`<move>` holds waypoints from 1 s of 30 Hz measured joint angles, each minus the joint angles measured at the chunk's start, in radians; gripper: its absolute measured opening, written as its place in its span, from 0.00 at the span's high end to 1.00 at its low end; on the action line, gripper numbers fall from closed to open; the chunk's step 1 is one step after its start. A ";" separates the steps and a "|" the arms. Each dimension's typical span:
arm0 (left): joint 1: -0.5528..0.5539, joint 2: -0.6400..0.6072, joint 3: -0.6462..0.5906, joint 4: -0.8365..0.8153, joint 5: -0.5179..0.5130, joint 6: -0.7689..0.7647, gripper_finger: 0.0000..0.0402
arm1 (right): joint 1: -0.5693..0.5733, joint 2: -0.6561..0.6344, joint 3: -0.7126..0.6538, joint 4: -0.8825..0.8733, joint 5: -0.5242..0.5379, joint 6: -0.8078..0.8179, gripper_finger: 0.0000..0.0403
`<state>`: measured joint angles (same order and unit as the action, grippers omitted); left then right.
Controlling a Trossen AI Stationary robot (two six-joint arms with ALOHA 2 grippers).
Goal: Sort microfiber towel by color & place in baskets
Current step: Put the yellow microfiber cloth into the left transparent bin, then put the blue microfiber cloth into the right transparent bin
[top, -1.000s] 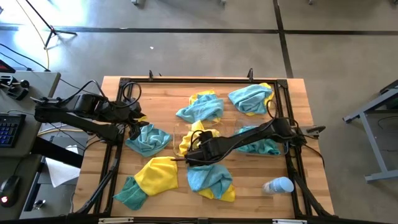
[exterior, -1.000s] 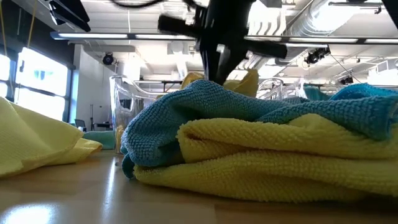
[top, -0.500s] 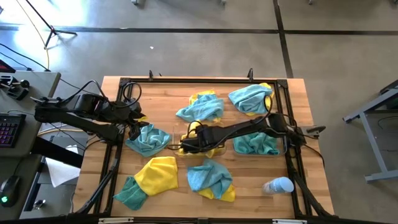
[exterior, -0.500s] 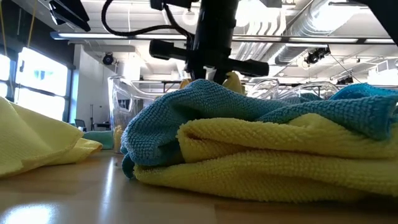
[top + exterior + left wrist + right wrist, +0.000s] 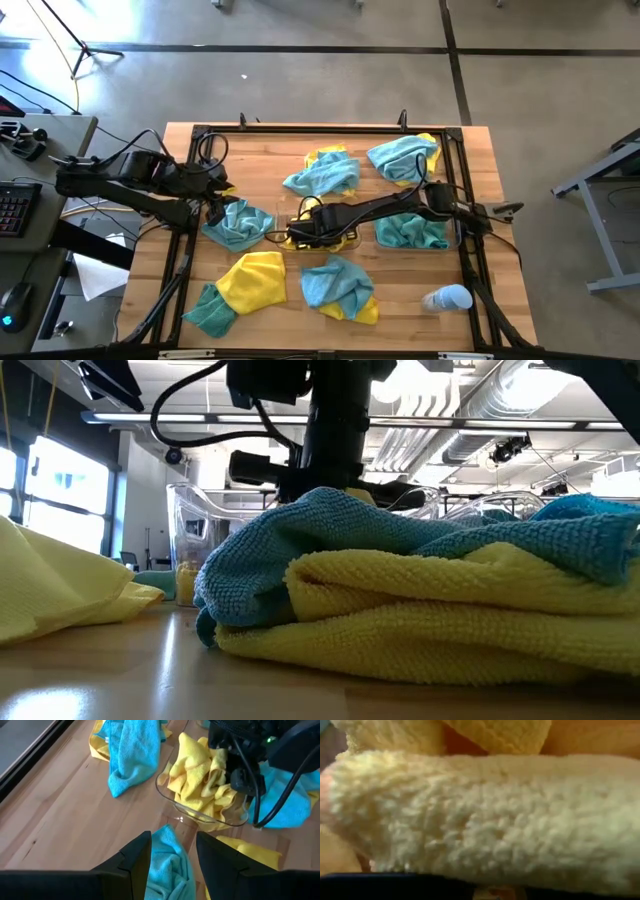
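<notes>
Two clear baskets stand mid-table. The centre basket (image 5: 345, 243) (image 5: 210, 822) holds yellow towels (image 5: 200, 780); the right basket (image 5: 380, 243) holds teal towels (image 5: 410, 230). My right gripper (image 5: 303, 230) (image 5: 235, 770) points down into the centre basket, right over the yellow pile. A yellow towel (image 5: 480, 815) fills its wrist view. My left gripper (image 5: 215, 207) (image 5: 172, 855) hangs open at the left, above a loose teal towel (image 5: 240, 225) (image 5: 167, 865) that lies crumpled on the wood.
Loose teal and yellow towels lie at the back (image 5: 322, 172) (image 5: 405, 158) and front (image 5: 240, 290) (image 5: 340, 285). A white and light-blue bottle (image 5: 448, 298) lies front right. A black frame (image 5: 465, 200) edges the table. The front towel pile (image 5: 420, 600) blocks the low view.
My right gripper has gone down over the centre basket. The yellow towel that hung under it has sunk behind the front pile in the low view and now lies among the basket's yellow towels.
</notes>
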<state>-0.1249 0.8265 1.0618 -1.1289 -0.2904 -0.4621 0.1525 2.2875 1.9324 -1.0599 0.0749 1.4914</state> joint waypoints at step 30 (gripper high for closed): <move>0.000 -0.012 0.000 -0.043 -0.004 0.021 0.64 | 0.027 -0.122 0.365 -0.514 0.253 -0.162 0.65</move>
<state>-0.1249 0.8143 1.0618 -1.1715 -0.2939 -0.4412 0.1796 2.1659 2.2971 -1.5737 0.3283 1.3298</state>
